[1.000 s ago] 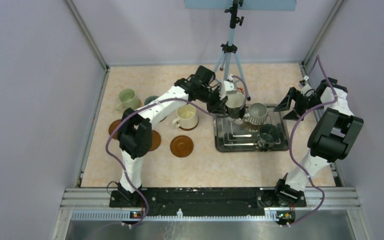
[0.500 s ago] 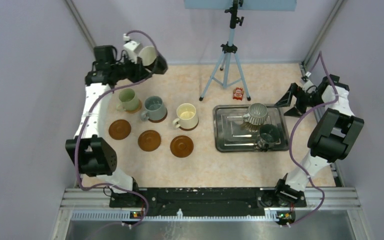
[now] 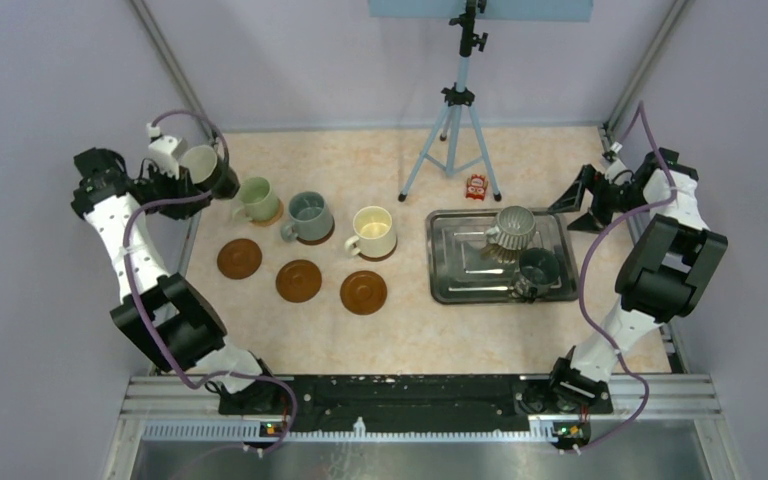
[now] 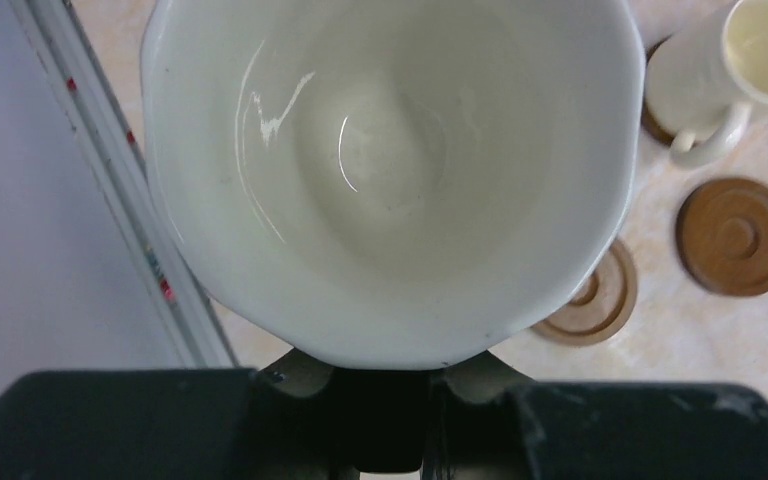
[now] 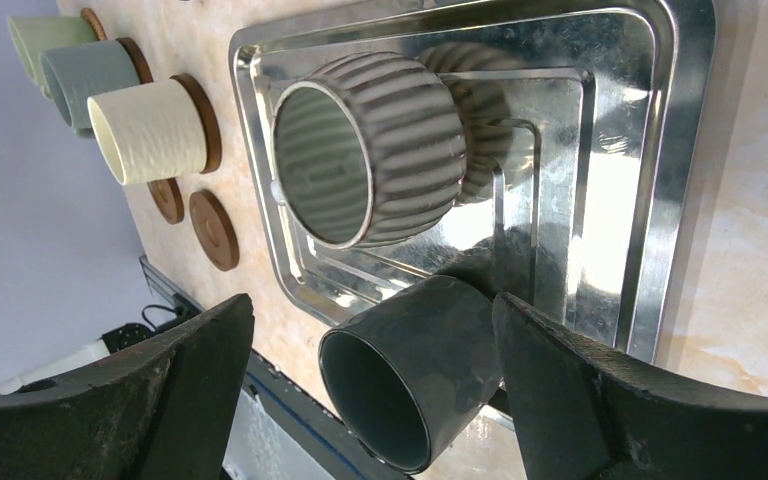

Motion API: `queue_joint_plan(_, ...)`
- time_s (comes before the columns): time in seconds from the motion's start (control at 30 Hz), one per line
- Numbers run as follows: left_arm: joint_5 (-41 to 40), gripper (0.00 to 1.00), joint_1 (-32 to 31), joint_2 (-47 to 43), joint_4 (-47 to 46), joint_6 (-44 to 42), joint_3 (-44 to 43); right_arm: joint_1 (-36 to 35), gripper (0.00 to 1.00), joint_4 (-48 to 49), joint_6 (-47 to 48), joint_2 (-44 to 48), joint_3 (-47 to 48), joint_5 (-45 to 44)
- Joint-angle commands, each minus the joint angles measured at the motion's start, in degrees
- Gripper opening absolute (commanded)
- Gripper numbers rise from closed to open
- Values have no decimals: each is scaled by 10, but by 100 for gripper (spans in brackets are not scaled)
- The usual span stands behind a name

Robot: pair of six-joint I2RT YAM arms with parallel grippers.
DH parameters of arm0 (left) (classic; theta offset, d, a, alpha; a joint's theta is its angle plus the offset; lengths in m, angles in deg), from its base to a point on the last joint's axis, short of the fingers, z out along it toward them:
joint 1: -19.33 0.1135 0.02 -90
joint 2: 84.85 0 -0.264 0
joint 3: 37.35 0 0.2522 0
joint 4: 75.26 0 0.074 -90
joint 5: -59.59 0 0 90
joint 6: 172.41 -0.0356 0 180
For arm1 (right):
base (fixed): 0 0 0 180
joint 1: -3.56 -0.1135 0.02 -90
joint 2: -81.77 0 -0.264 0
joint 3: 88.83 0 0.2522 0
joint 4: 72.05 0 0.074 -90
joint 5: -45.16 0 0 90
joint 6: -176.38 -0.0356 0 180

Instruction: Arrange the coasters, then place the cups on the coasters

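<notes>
My left gripper [image 3: 210, 178] is shut on the white cup [image 3: 198, 162], held in the air at the table's back left edge, beside the pale green cup [image 3: 257, 198]. In the left wrist view the white cup [image 4: 390, 170] fills the frame, its mouth toward the camera. The green, grey-blue [image 3: 309, 215] and cream [image 3: 373, 232] cups each stand on a coaster. In front of them lie three bare coasters [image 3: 239, 258], [image 3: 299, 280], [image 3: 363, 292]. A ribbed grey cup [image 5: 380, 150] and a dark cup [image 5: 420, 370] lie in the steel tray [image 3: 446, 290]. My right gripper [image 3: 580, 205] hangs open beside the tray's back right corner.
A tripod [image 3: 455, 110] stands at the back centre with a small red object [image 3: 476, 185] by its foot. Enclosure walls and a metal rail [image 4: 110, 180] bound the left edge, close to the held cup.
My left arm has swung the white cup from above the tray across to the far back left. The right gripper has opened wider and stayed in place.
</notes>
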Motion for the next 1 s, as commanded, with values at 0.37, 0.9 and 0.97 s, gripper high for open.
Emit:
queue_joint_plan(0.37, 1, 0, 104, 17, 122, -426, 105, 5, 88, -13, 28, -4, 29, 14)
queue_joint_plan(0.9, 1, 1, 103, 108, 88, -489, 127, 5, 88, -39, 55, 0, 18, 6)
queue_joint_plan(0.97, -1, 1, 102, 110, 80, -487, 130, 5, 88, -39, 56, 0, 17, 5)
